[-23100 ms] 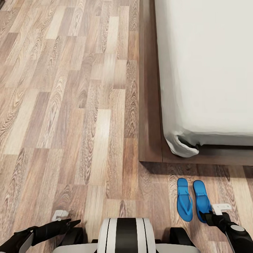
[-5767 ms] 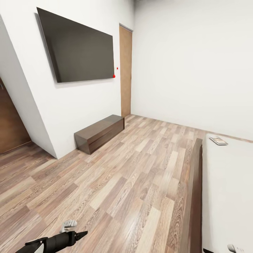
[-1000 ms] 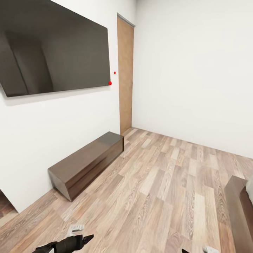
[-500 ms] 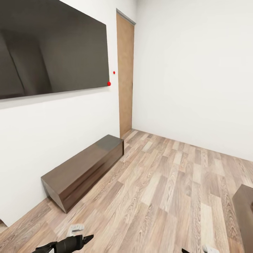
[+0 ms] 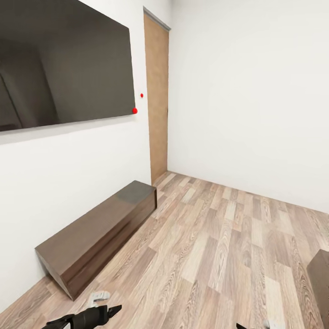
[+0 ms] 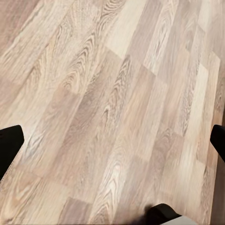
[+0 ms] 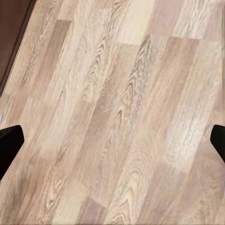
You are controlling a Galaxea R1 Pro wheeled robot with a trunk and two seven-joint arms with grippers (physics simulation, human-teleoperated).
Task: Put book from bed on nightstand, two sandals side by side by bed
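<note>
Camera swung left, bench (image 5: 98, 233) nearer, left hand (image 6: 112, 145) and right hand (image 7: 112, 143) both released over floor (image 5: 219, 256)

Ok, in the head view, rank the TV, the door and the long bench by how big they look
1. TV, cropped by the frame edge.
2. Long bench, though it is nearer the camera.
3. Door, narrow and farthest.

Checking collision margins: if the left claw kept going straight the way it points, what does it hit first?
Most likely the wood-plank floor. The left wrist view looks between the spread fingertips of the left claw onto bare planks, nothing in between. How far down, I can't tell.
</note>
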